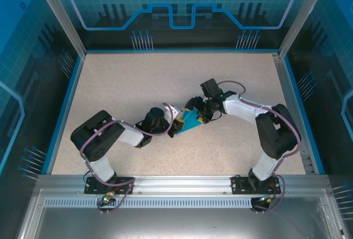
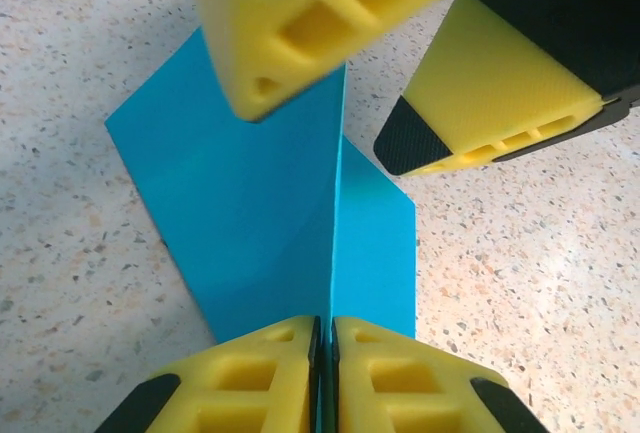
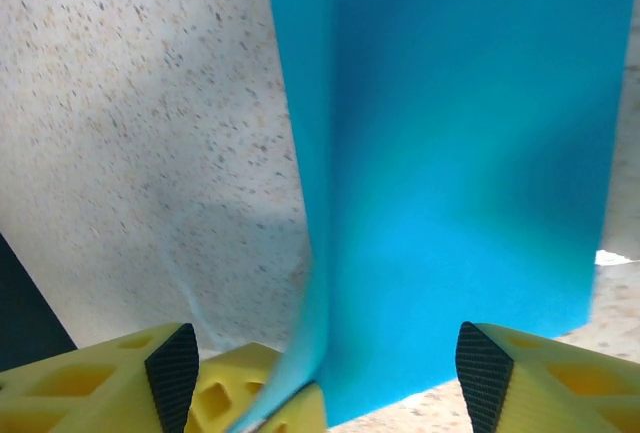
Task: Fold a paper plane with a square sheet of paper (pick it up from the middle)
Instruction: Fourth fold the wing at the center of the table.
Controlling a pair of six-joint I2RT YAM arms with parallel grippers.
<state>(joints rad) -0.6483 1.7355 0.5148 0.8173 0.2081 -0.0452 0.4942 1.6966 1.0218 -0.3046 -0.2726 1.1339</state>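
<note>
The cyan-blue sheet of paper (image 1: 190, 120) sits at the table's middle, folded along a raised crease with a flap spreading to each side. My left gripper (image 1: 175, 128) is shut on that crease at the near end of the paper (image 2: 250, 213); its jaws (image 2: 325, 325) are pressed together with the thin blue edge between them. My right gripper (image 1: 197, 115) comes in from the right side and stands open, one finger (image 2: 300, 23) on each side of the crease. In the right wrist view the paper (image 3: 450, 153) lies between its spread fingertips (image 3: 325, 373).
The speckled beige tabletop (image 1: 138, 84) is bounded by blue side edges and transparent walls. A metal rail (image 1: 176, 184) with both arm bases runs along the near edge. The two arms meet close together at the centre.
</note>
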